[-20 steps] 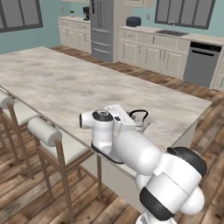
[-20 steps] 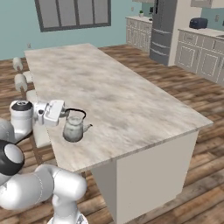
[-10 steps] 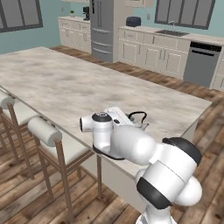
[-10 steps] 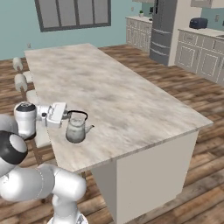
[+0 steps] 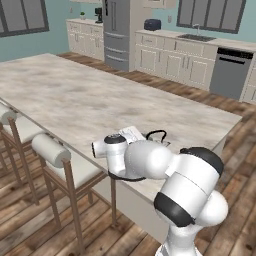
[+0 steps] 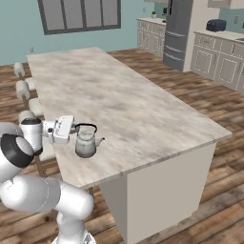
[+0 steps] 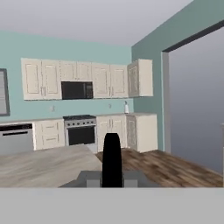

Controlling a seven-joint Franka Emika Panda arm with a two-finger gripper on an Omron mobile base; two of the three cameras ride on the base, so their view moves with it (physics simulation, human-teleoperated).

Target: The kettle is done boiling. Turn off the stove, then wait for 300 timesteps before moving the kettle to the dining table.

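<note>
The small silver kettle (image 6: 86,144) sits at the near edge of the dining table (image 6: 128,102), close to its corner. My gripper (image 6: 77,127) reaches in from the left and is shut on the kettle's thin black arched handle (image 6: 86,126). Whether the kettle's base touches the tabletop I cannot tell. From the left base view my arm hides most of the kettle (image 5: 159,141); its handle loop shows just right of the gripper (image 5: 145,135) over the dining table (image 5: 75,95). In the hand view the kettle's handle rises as one dark shape between the fingers, and the stove (image 7: 81,130) stands against the far wall.
Cushioned stools (image 5: 57,152) line the table's near side below my arm. Further stools (image 6: 23,88) follow along that edge. A black microwave (image 7: 76,89) hangs above the stove. A fridge (image 5: 117,30) and a dishwasher (image 5: 227,72) stand along the back counters.
The arm's elbow and shoulder have swung round while the hand stays on the kettle's handle. The kettle has shifted only slightly along the table's edge.
</note>
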